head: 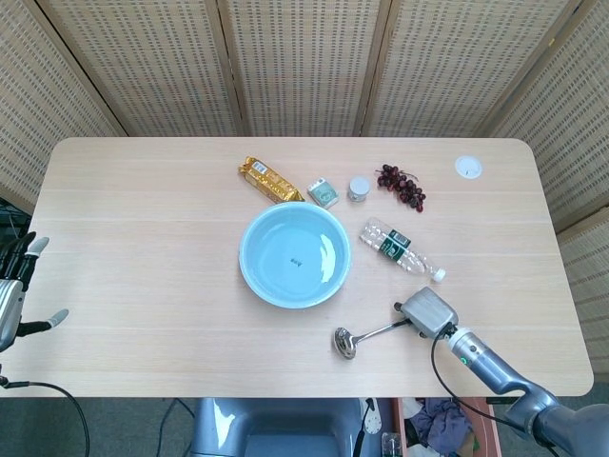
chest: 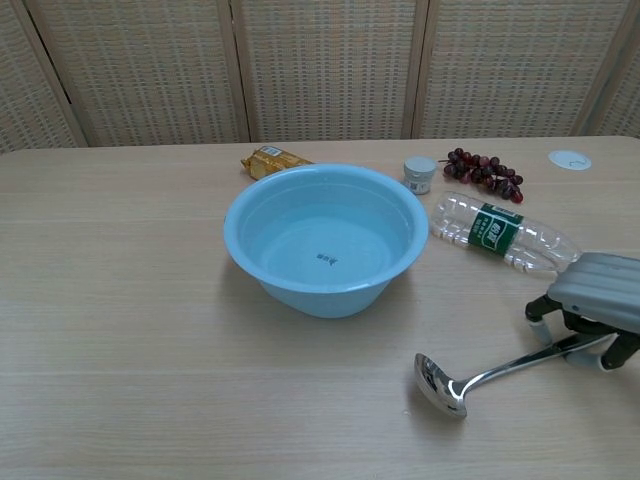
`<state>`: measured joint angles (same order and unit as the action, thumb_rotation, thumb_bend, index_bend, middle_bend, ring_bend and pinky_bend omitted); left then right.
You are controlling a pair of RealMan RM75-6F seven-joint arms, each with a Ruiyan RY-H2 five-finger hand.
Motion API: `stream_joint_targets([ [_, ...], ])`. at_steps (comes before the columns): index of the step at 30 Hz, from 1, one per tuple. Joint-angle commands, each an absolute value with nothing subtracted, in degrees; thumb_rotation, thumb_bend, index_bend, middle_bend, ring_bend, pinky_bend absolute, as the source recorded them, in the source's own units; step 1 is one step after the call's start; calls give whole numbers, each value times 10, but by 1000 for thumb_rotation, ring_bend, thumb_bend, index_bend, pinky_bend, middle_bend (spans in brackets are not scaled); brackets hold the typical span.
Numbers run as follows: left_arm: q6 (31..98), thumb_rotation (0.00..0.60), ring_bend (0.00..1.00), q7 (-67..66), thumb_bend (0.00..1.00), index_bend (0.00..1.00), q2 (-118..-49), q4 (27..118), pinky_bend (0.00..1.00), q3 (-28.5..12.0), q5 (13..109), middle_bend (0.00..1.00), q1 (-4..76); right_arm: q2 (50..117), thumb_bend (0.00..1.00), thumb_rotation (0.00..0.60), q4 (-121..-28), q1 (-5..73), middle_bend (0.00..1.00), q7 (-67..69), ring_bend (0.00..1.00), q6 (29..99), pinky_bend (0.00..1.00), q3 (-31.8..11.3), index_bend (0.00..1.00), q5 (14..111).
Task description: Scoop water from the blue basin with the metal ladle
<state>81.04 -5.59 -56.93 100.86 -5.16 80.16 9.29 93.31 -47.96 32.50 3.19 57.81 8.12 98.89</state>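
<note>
Scooping hasn't begun. The metal ladle (chest: pixel 470 380) lies flat on the worktop at lower right, just right of the blue basin (chest: pixel 325 238). My right hand (chest: pixel 597 300) sits over its handle; I cannot tell whether it's grasped.
</note>
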Motion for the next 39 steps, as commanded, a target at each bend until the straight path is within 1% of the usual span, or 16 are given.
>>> stream_joint_targets([
  [1,810,600,0,-56,0,0,-569,1008,0,-51,802,0,93,928,316,600,-489,329,967,29,929,569,1000,81,477,984],
  [5,810,600,0,-55,0,0,-569,1008,0,-51,802,0,93,925,317,600,-496,333,967,29,929,564,1000,81,480,981],
  [8,809,600,0,-54,0,0,-568,1008,0,-51,801,0,93,927,327,600,-496,333,967,36,929,568,1000,82,549,981],
  [9,809,600,0,-53,0,0,-568,1008,0,-51,801,0,93,928,336,600,-494,332,967,41,929,570,1000,82,592,981],
  [11,809,600,0,-52,0,0,-568,1008,0,-51,801,0,93,929,380,600,-491,330,967,52,929,575,1000,83,648,981],
  [16,808,600,0,-50,0,0,-567,1008,0,-51,802,0,93,926,569,600,-486,326,967,70,929,587,1000,86,735,982],
  [19,808,600,0,-48,0,0,-566,1007,0,-51,802,0,93,915,658,600,-494,322,972,76,932,598,1000,86,761,982],
  [22,808,600,0,-46,0,0,-566,1007,0,-51,802,0,93,897,696,600,-514,318,980,81,940,606,1000,85,778,978],
  [33,813,600,0,-40,0,0,-563,1008,0,-48,810,0,91,831,764,600,-587,304,988,92,950,622,1000,85,810,963],
  [39,817,600,0,-32,0,0,-561,1006,0,-47,814,0,88,779,787,600,-635,292,989,125,950,649,1000,86,818,962],
])
